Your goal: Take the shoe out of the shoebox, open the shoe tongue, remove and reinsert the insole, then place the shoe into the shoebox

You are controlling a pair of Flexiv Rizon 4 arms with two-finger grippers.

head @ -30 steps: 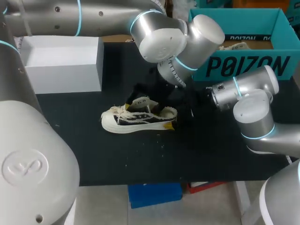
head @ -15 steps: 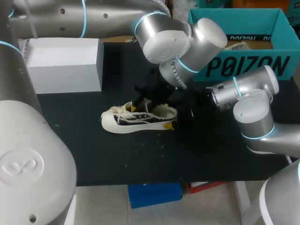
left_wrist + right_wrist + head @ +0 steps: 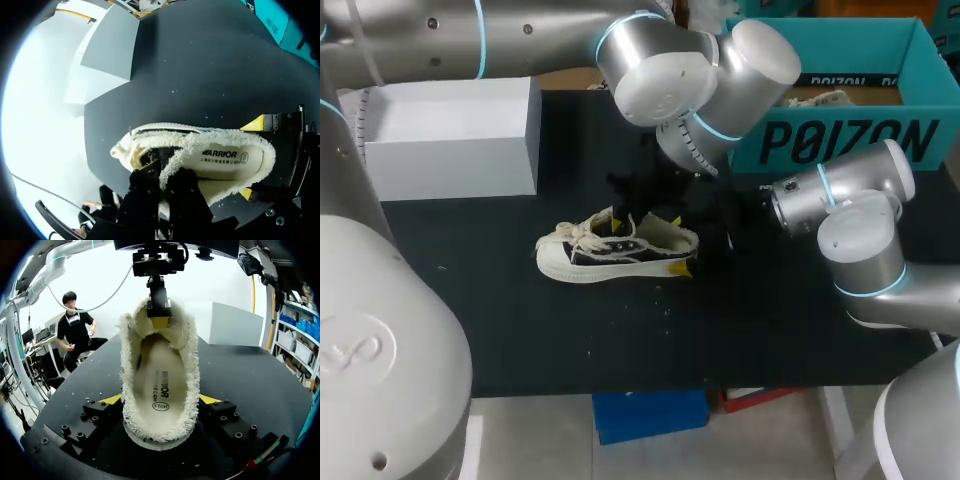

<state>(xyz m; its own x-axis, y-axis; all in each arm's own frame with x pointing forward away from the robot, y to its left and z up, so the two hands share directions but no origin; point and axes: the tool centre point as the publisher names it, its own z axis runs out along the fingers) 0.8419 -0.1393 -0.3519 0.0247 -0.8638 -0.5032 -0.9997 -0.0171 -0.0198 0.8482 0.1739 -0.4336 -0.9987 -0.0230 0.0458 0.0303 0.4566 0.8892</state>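
A cream and black sneaker with a fleecy lining lies on its sole in the middle of the black table. My left gripper reaches down from above and is shut on the sneaker's fleecy tongue. In the right wrist view that gripper pinches the tongue's far end. My right gripper straddles the heel, with a yellow fingertip pressed against each side. The printed insole lies flat inside the shoe.
A white box stands at the back left of the table. The teal shoebox stands open at the back right, behind my right arm. Bare black table lies in front of the sneaker.
My left gripper closed on the tongue, having stood open a second ago. The right gripper and the sneaker have stayed put.
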